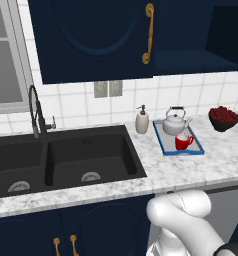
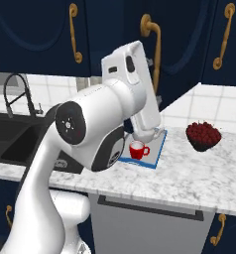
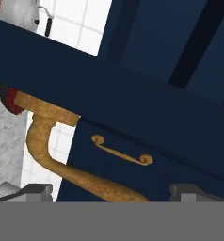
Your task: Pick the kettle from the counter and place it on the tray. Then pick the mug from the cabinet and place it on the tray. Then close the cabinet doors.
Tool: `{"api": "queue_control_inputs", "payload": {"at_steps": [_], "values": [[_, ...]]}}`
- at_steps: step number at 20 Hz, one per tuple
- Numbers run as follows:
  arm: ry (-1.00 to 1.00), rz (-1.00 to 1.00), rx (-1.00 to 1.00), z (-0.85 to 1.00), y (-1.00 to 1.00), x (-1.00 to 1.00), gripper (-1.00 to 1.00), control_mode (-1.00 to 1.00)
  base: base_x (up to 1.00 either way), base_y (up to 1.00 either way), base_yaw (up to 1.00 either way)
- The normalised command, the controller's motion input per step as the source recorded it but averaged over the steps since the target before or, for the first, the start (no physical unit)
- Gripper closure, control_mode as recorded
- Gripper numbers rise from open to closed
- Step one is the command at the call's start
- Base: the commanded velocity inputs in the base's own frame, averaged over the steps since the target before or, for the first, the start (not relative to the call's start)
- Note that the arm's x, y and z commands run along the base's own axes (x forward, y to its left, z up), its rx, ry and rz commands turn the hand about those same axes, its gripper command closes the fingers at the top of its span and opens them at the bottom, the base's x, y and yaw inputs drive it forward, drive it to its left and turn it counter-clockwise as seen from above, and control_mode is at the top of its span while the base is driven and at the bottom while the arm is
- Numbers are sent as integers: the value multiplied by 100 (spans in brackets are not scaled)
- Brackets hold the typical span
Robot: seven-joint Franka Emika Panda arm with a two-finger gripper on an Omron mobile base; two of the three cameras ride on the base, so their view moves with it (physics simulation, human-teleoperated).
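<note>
The silvery kettle [image 1: 175,120] and the red mug [image 1: 182,142] both stand on the blue-rimmed tray [image 1: 160,141] on the marble counter [image 1: 191,167]. The mug [image 2: 137,150] also shows by the tray's rim [image 2: 158,149] past my arm. My gripper [image 3: 111,192] is open and raised to a navy cabinet door [image 3: 109,89]. That door's long brass handle [image 3: 44,151] runs down between the two fingertips. In the right base view the same handle [image 2: 155,43] sits just beside my hand. The cabinet's shelf [image 1: 191,61] lies open to view, beside the left door [image 1: 91,40].
A dark bowl of red fruit [image 1: 223,118] sits right of the tray, and a cream soap dispenser [image 1: 142,120] left of it. The black double sink [image 1: 66,160] and faucet [image 1: 36,111] fill the counter's left. A neighbouring cabinet's handle [image 2: 223,35] lies farther right.
</note>
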Motion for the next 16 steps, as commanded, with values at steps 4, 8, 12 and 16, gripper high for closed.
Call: {"api": "queue_control_inputs", "payload": {"at_steps": [4,8,12,16], "values": [[7,5,-7,0,44,61,-100,-100,0,0,0],[8,5,-5,0,38,63,-100,-100,0,0,0],[9,5,-4,0,31,67,-100,-100,0,0,0],[10,5,-4,-2,37,70,-100,-100,0,0,0]]}}
